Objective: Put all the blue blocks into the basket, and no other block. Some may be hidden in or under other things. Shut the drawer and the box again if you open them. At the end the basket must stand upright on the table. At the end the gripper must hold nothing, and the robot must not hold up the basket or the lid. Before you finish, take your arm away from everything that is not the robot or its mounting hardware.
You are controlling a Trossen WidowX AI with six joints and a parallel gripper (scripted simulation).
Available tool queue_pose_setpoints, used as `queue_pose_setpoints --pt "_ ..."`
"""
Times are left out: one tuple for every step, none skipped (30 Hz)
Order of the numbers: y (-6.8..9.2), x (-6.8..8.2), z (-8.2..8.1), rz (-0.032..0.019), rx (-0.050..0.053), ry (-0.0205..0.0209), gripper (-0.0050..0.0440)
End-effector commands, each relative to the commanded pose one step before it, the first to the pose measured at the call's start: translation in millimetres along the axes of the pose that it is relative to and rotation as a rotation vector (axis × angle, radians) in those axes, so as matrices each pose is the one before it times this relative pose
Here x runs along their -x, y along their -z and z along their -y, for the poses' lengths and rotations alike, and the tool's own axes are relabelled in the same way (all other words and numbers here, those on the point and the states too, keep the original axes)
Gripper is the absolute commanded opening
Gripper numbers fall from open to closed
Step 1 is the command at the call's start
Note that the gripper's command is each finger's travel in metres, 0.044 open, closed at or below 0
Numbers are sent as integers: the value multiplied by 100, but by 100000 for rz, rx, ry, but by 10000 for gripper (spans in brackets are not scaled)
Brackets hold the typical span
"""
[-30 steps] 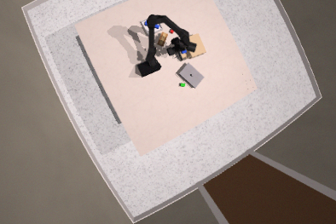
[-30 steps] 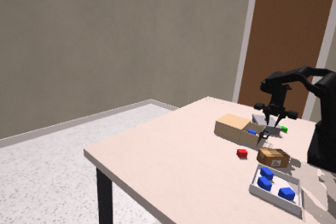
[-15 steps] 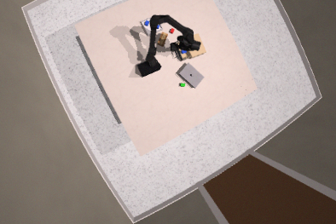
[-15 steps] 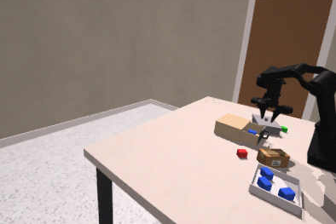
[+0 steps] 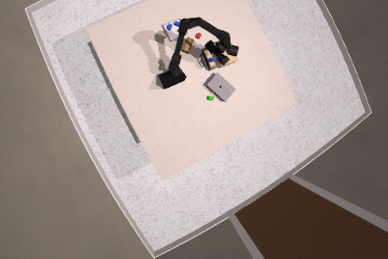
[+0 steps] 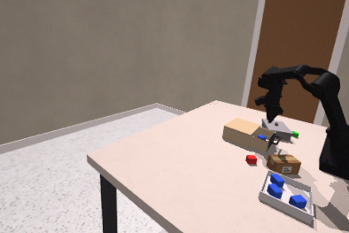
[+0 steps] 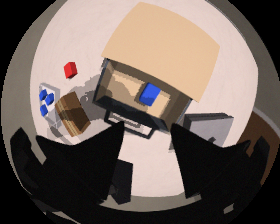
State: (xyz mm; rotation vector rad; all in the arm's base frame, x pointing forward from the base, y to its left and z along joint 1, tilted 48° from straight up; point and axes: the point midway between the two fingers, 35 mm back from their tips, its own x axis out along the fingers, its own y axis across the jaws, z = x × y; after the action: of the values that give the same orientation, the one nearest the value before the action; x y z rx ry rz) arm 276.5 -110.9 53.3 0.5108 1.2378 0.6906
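A tan drawer unit stands mid-table with its drawer pulled open. One blue block lies inside the drawer. My gripper hangs just above the open drawer, over its front edge. Its fingers are apart with nothing between them. The white basket stands upright near the arm's base and holds three blue blocks.
A closed cardboard box sits between basket and drawer. A red block lies beside it. A grey lidded box and a green block lie beyond the drawer.
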Motion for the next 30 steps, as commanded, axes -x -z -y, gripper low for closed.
queue_pose_setpoints --pt "-1147 118 728 80 -21168 -415 234" --pt "-198 27 77 0 -6667 0 234" --pt "0 0 0 0 -6667 0 234" --pt "0 0 0 0 -6667 0 234" --pt "0 0 0 0 -4026 0 234" --pt "0 0 0 0 0 0 234" --pt "0 0 0 0 0 0 234" --pt "0 -667 0 0 0 0 234" --pt "0 -667 0 0 0 0 234" --pt "0 -667 0 0 0 0 234" --pt "0 -667 0 0 0 0 234" --pt "0 -667 0 0 0 0 234" --pt "0 -667 0 0 0 0 234" --pt "0 -667 0 0 0 0 234" --pt "0 -667 0 0 0 0 234" --pt "0 0 0 0 0 0 234" --pt "0 0 0 0 0 0 234" --pt "0 -667 0 0 0 0 234" --pt "0 -667 0 0 0 0 234" --pt "0 -667 0 0 0 0 234" --pt "0 -667 0 0 0 0 234" --pt "0 -600 0 0 0 0 234" --pt "0 0 0 0 0 0 234" --pt "0 0 0 0 0 0 234" --pt "0 0 0 0 0 0 234" --pt "0 0 0 0 0 0 234" --pt "0 -267 0 0 0 0 234" --pt "0 -267 0 0 0 0 234" --pt "0 -267 0 0 0 0 234" --pt "0 -267 0 0 0 0 234"
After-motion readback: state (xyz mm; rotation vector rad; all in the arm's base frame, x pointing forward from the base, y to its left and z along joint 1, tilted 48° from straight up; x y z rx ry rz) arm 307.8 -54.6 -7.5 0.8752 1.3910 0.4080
